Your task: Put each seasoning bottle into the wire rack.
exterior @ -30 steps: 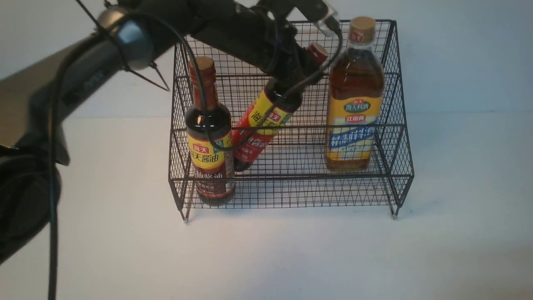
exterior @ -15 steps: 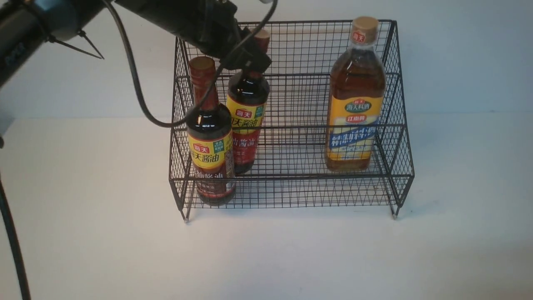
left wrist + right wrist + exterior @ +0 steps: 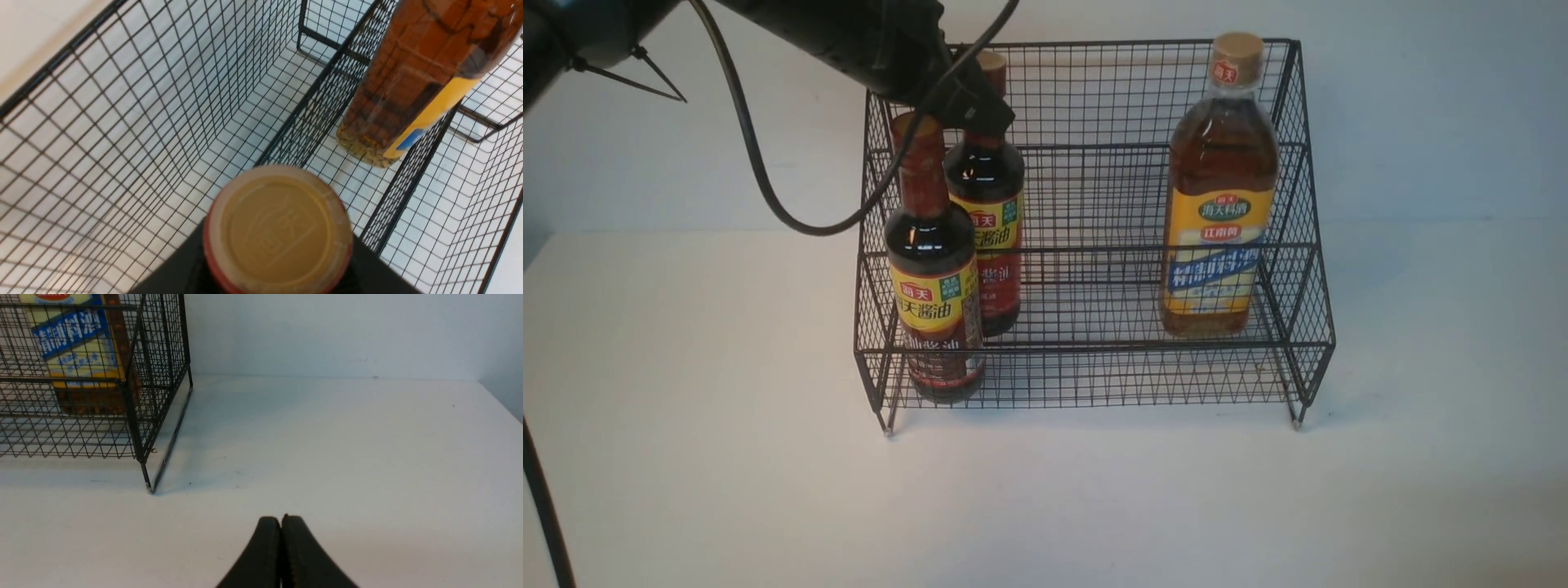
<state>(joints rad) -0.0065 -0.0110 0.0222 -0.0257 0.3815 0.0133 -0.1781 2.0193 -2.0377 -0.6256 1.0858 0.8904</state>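
Wire rack [image 3: 1094, 343]: you see it standing on the white table [image 3: 727, 457], both tiers in view; its top edge runs close to the front view's upper border.
Front soy-sauce bottle [image 3: 934, 278]: upright in the lower front tier at the rack's left end, free of the arm.
Rear soy-sauce bottle [image 3: 986, 220]: upright on the upper tier just behind the front one, which covers part of its label. In the left wrist view you see only its tan cap [image 3: 278, 232] from above.
Amber bottle [image 3: 1218, 188]: upright on the upper tier at the right end, well apart from the other two.
Left gripper [image 3: 968, 102]: clamped around the rear soy-sauce bottle's neck below the cap. Its fingers are mostly lost in dark housing and cable, so you cannot read the exact contact.
Right gripper [image 3: 281, 526]: fingertips pressed together, holding nothing, above bare table right of the rack. The front view does not show it.
Left arm: cut off by the front view's top and left edges.
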